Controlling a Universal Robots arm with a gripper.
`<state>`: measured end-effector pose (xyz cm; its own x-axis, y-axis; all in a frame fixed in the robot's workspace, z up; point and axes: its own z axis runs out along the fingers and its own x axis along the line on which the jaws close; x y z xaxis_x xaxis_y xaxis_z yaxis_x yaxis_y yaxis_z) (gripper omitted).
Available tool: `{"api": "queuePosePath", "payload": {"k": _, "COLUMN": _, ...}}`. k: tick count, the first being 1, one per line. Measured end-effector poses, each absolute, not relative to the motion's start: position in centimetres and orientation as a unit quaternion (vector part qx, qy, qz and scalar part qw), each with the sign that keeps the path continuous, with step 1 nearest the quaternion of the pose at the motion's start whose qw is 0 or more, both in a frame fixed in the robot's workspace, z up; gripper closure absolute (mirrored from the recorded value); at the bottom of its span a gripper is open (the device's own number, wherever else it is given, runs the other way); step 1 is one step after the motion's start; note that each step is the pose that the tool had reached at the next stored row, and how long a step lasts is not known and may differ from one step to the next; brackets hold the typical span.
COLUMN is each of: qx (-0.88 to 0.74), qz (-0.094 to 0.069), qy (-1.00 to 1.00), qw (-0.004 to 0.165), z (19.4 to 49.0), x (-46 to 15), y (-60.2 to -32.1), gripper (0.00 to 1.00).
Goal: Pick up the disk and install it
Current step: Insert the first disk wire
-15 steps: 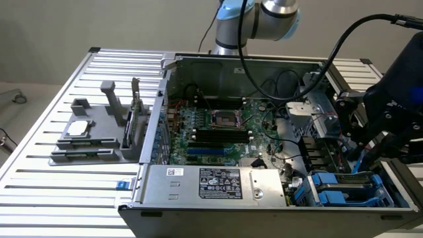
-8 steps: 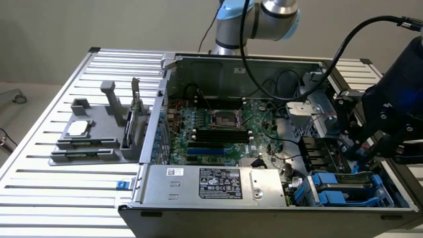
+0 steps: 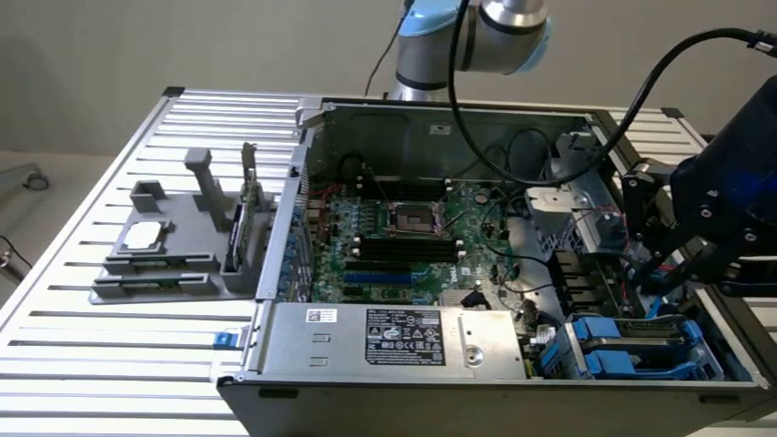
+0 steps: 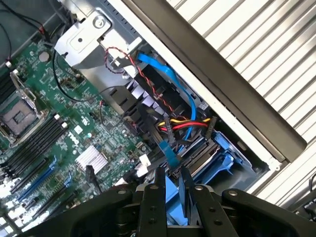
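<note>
Table (image 3: 73, 364) carries open computer case (image 3: 486, 405) | blue drive bay (image 4: 224, 158) sits in its corner away from the wall | gripper (image 4: 172, 174) hovers just above bay | fingers (image 4: 159, 180) apparently pinch disk (image 4: 173, 202) edge-on, bay just beyond fingertips

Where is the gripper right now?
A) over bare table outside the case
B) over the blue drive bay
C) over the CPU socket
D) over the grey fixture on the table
B: the gripper hangs over the blue drive bay, well away from the CPU socket and the grey fixture.
</note>
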<state>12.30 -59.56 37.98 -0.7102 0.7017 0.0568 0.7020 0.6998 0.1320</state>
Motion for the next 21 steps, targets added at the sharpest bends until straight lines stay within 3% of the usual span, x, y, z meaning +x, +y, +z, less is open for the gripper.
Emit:
{"api": "queuePosePath", "payload": {"k": 5, "qx": -0.394, "qz": -0.080, "qy": -0.915, "qw": 0.003, "z": 37.6, "x": 12.8, "y": -59.6, "gripper": 0.74}}
{"api": "queuePosePath", "payload": {"k": 21, "qx": -0.441, "qz": -0.080, "qy": -0.894, "qw": 0.005, "z": 37.4, "x": 13.8, "y": -59.6, "gripper": 0.74}}
